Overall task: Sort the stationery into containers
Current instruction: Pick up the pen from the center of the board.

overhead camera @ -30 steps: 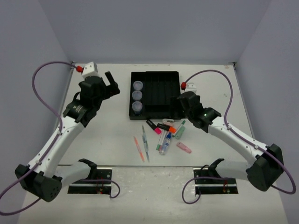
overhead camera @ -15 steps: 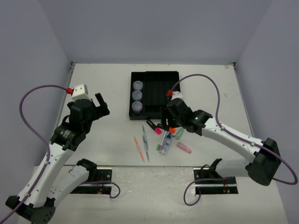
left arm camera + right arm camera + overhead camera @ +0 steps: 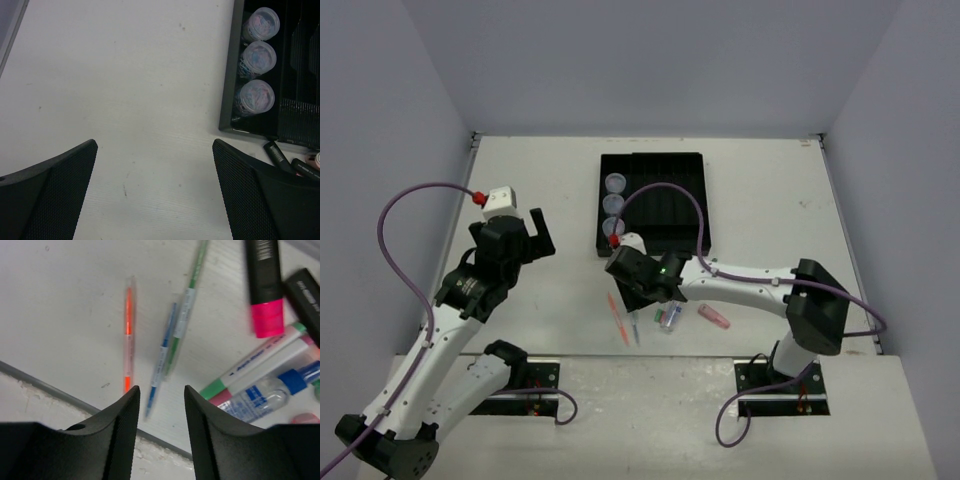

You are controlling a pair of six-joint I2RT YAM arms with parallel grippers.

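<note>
Right arm stretched low and leftward across the table, its right gripper [image 3: 161, 390] pointing down over the loose pens. Its jaws are narrow with nothing between them; the blue pen [image 3: 162, 352] ends near the gap, the orange pen [image 3: 128, 335] beside it. Left arm bent, the left gripper [image 3: 154, 145] spread wide and empty over bare table left of the black tray [image 3: 227, 75], where three pots [image 3: 257, 55] stand in the nearest slot.

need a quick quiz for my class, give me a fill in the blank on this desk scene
The black tray holds ___ round pots.
The pink eraser lies on the ___, outside the tray.
In the right wrist view, the thin pen left of the blue pen is ___.
Missing: three; table; orange.
</note>
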